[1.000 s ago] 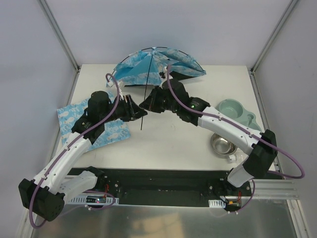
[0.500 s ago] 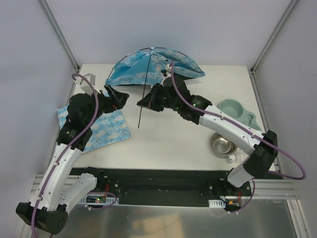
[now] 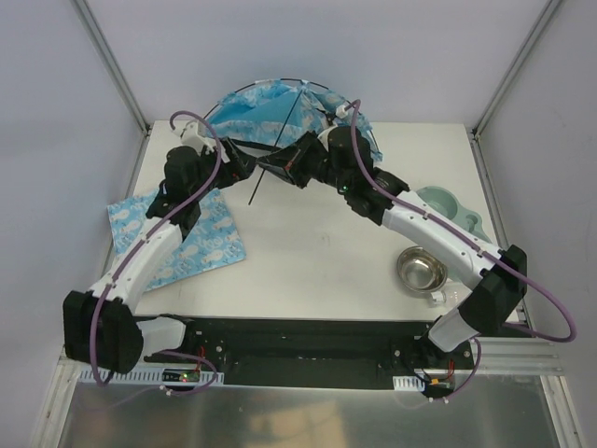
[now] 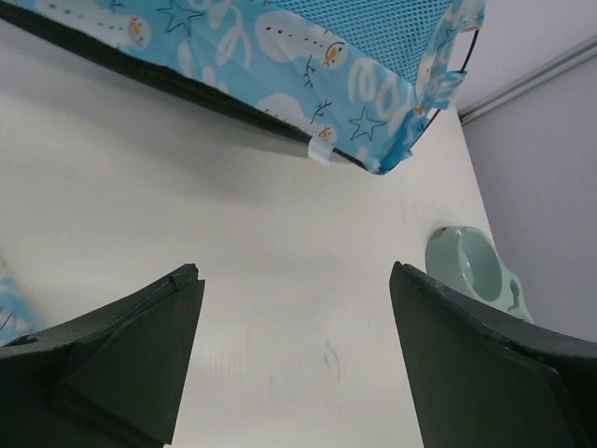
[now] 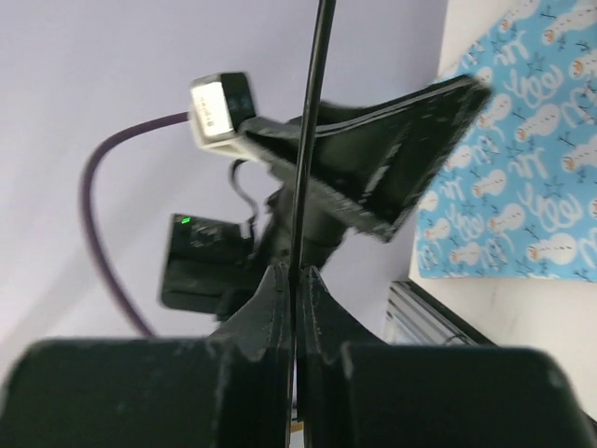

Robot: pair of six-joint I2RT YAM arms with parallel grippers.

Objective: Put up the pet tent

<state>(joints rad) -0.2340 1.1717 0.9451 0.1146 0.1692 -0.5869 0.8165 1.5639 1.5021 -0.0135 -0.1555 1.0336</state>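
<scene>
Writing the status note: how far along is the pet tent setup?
Done: the pet tent is partly domed, with poles arched over it. In hand: the right gripper is shut on a black pole whose near end sticks out free. The left gripper is open and empty beside the tent's hem. Left: seat that pole end, then probably stand the tent flat.

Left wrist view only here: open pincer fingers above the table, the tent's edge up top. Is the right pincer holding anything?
Observer: Yes, the right pincer is shut on a thin black pole.
Operator: Where is the mat?
Observer: The blue mat lies flat at the left edge of the table.
Operator: Anything beside the green bowl?
Observer: A steel bowl sits next to it, on the side nearer the arm bases.
</scene>
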